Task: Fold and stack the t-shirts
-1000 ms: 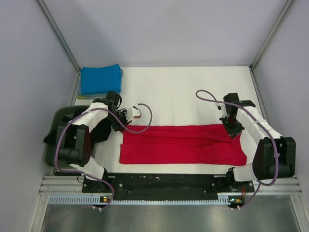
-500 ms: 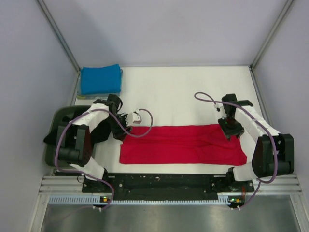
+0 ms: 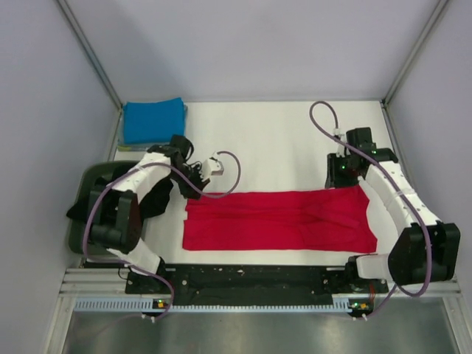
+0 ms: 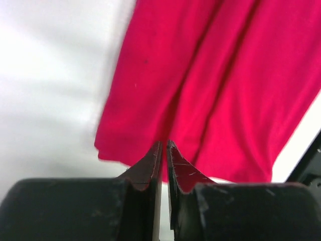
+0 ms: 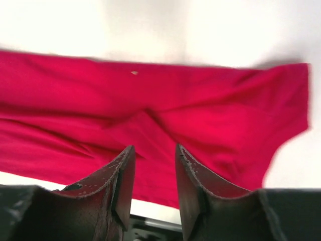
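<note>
— What's around the red shirt [image 3: 279, 220]?
— A folded blue shirt [image 3: 153, 120] lies at the far-left corner. A dark tub [image 3: 76, 225] holding black cloth [image 3: 156, 200] sits off the left edge, beneath my left arm [image 3: 140, 175].
— And the red one?
— It's along the near edge, a long band running left to right. My left gripper [image 4: 164, 146] is pinched empty at its left end; my right gripper [image 5: 154, 150] is parted near its right end.

Free room: the white surface [image 3: 265, 136] behind the red t-shirt [image 3: 279, 220] lies bare between the left arm [image 3: 140, 175] and the right arm [image 3: 394, 195]. Obstacles: a folded blue t-shirt [image 3: 153, 120] in the far left corner, well apart from the red one; a dark tub [image 3: 88, 173] at the left edge, black cloth [image 3: 156, 200] spilling over its rim beside the left arm. Grey walls [image 3: 44, 110] close both sides. In front, a narrow white strip, then the black rail [image 3: 251, 274].
</note>
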